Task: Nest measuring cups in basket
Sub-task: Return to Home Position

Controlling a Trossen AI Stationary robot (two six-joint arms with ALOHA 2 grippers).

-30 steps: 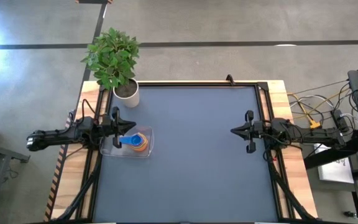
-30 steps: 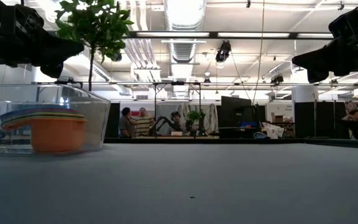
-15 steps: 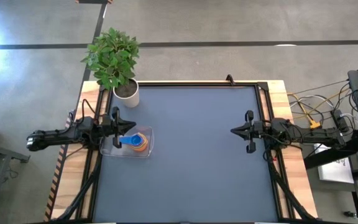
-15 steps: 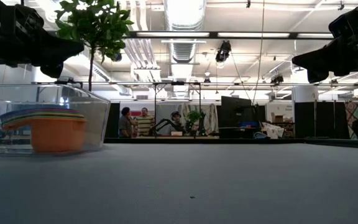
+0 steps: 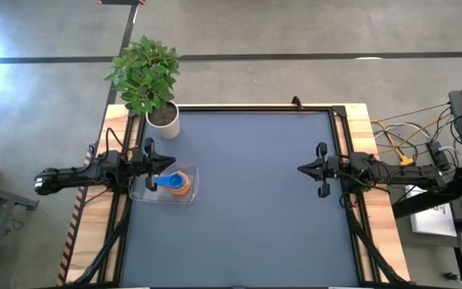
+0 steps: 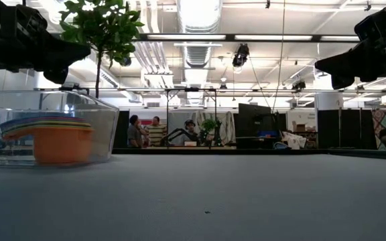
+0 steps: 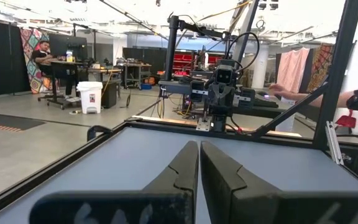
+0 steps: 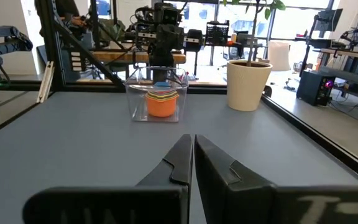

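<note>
From above, the nested measuring cups (image 5: 174, 184) show a blue top and several other rims around it — the others sit partly hidden underneath. In the low view the basket (image 6: 102, 124) runs off the left edge (that end unseen), and the rims above the orange cup (image 6: 62, 146) are too thin to sort.

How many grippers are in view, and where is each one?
2. The left gripper hangs above the basket at the table's left edge; the right gripper at the right edge. Both shut.

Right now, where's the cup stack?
High view: the measuring cups sit nested in the basket on the left of the table, by the left end effector, near the plant pot.
</note>
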